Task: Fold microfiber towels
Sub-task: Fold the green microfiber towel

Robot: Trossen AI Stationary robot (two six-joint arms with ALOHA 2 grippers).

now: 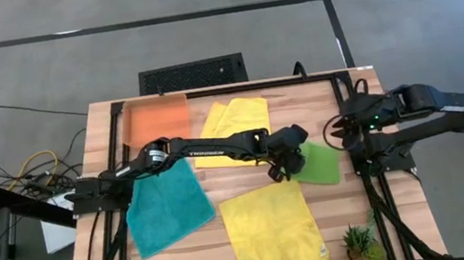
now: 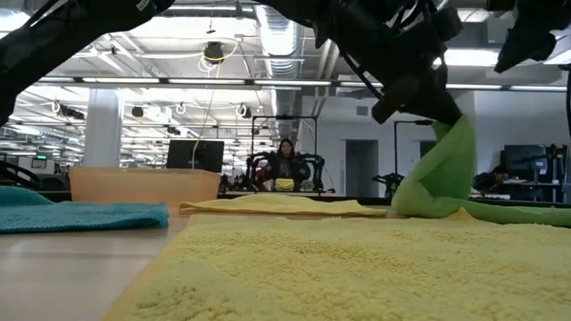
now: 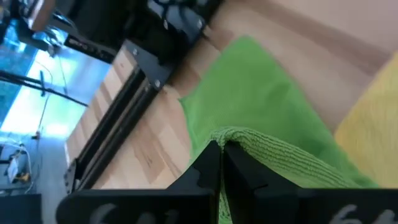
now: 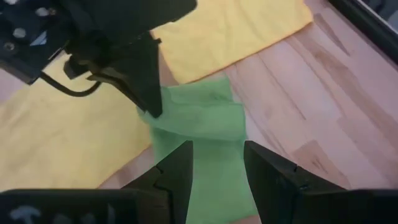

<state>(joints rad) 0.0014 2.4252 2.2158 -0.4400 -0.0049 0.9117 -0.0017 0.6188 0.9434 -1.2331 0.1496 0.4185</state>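
L gripper (image 1: 284, 170) clenched on lime green towel (image 1: 319, 163), edge lifted; R gripper (image 4: 214, 168) part open, empty, just above same cloth at table's right.
Risk, as judged: thin pinch could slip off the soft, ribbed microfiber, or the limp cloth drags and bunches against the near yellow towel (image 1: 272, 229), skewing the fold. Teal towel (image 1: 167, 206) and far yellow towel (image 1: 233, 121) lie flat.

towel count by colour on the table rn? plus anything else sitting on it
Yellow microfiber towels: 2 (near one, far one)
Lime green microfiber towel: 1
Teal microfiber towel: 1
Orange tray: 1
Small potted plant: 1
Total: 6
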